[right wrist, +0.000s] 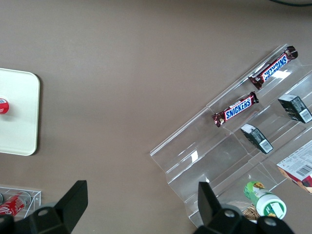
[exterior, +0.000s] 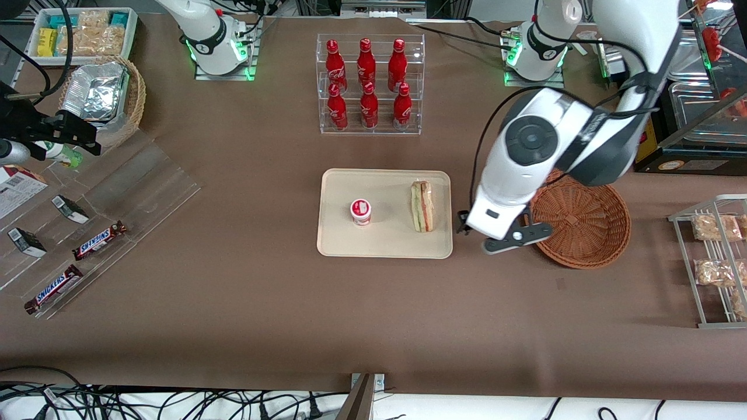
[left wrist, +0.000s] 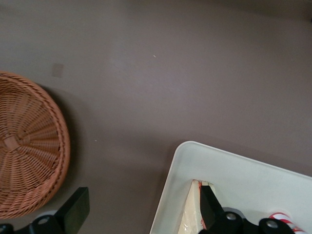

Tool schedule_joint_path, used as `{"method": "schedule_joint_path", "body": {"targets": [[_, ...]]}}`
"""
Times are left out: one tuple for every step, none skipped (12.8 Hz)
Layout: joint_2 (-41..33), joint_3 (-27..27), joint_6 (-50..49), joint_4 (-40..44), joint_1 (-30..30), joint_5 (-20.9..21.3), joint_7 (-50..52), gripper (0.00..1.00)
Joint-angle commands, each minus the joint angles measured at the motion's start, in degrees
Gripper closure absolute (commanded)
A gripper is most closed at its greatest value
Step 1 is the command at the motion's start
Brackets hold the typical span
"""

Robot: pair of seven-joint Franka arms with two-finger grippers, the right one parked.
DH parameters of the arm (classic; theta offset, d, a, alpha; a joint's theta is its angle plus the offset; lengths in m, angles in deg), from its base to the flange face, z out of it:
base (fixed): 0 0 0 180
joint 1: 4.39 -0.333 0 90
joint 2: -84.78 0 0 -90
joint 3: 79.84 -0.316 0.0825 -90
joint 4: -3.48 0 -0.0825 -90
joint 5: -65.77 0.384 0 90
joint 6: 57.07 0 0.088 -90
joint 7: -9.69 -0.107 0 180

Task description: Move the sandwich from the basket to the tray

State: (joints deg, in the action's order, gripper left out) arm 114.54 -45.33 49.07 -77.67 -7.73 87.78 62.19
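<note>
The sandwich [exterior: 421, 206] lies on the cream tray [exterior: 385, 245], near the tray edge that faces the wicker basket [exterior: 580, 224]. The basket holds nothing. My left gripper [exterior: 467, 224] hangs open above the table between tray and basket, just off the tray's edge. In the left wrist view the gripper [left wrist: 141, 212] has one finger over the sandwich [left wrist: 192, 214] on the tray [left wrist: 243, 175] and the other over bare table beside the basket [left wrist: 24, 146]. Nothing is between the fingers.
A small red-lidded cup [exterior: 360, 211] stands on the tray. A clear rack of red bottles [exterior: 369, 81] stands farther from the camera. Chocolate bars on an acrylic stand [exterior: 99, 240] and a foil-lined basket [exterior: 102, 93] lie toward the parked arm's end. A wire rack of bagged snacks [exterior: 715, 256] is beside the wicker basket.
</note>
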Motion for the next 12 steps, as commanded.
{"method": "schedule_joint_path", "body": {"targets": [[-3.13, 0.65, -4.17, 0.64, -2.88, -1.97, -0.65, 0.0], [-3.74, 0.65, -4.62, 0.64, -4.03, -3.02, -0.91, 0.0], [-4.01, 0.74, -4.79, 0.64, -4.73, -3.46, -2.22, 0.0], [-5.14, 0.48, -5.06, 0.64, -5.0, -4.08, -3.28, 0.0], [-5.5, 0.39, -5.41, 0.55, -6.14, -5.48, -4.86, 0.0], [-6.46, -0.05, -6.37, 0.64, -6.41, -6.45, -7.66, 0.0], [-7.86, -1.27, -7.68, 0.21, -6.15, -7.33, -10.9, 0.0], [-9.97, -4.76, -8.39, -0.23, -5.02, -9.68, -14.24, 0.0], [-11.99, -8.45, -8.57, -0.59, -3.44, -12.84, -17.84, 0.0], [-13.92, -11.71, -9.27, -1.02, -2.73, -15.4, -21.97, 0.0], [-15.51, -13.83, -11.19, -1.2, -2.2, -16.73, -25.75, 0.0], [-16.57, -15.68, -12.95, -1.2, -2.19, -17.35, -29.53, 0.0]]}}
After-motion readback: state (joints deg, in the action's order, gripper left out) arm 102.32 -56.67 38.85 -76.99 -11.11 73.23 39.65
